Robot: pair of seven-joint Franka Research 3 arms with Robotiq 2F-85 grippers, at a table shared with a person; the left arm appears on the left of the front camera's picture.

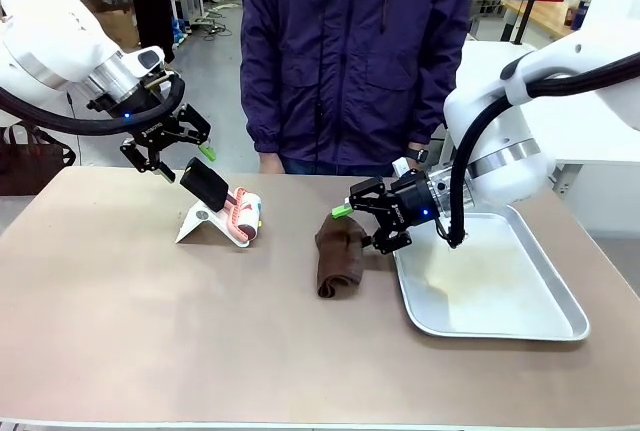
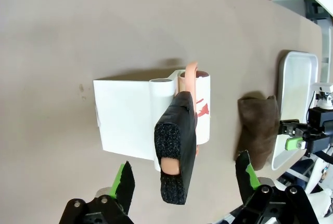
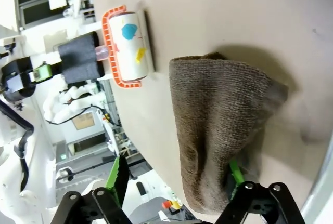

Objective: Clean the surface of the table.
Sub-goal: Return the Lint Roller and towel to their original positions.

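**Cloth and lint roller lie free on the worktop**

The taupe-brown worktop [image 1: 150, 321] stretches wide between the two arms, with a person in a dark jacket standing at its far edge. It is the thing to be cleaned, and most of its top lies bare. Left of the middle a lint roller [image 1: 243, 215] rests in a white stand [image 1: 200, 224], its black foam handle tilted up toward the left pincer [image 1: 168, 154]. That pincer hangs just above the handle end, its fingers spread and holding nothing.

Near the middle a folded brown cloth [image 1: 338, 256] lies on the worktop, just beside a silver metal tray [image 1: 495, 286]. The right pincer [image 1: 362, 223] sits low at the cloth's far edge, fingers spread; one green pad appears to touch or tuck under the fold, but nothing is pinched.

For a good wipe, the likely need is a firm pinch on a thick part of the fold, so the cloth drags flat rather than unrolling. Strokes should probably steer around the roller stand and the tray rim, since either could snag or be pushed.
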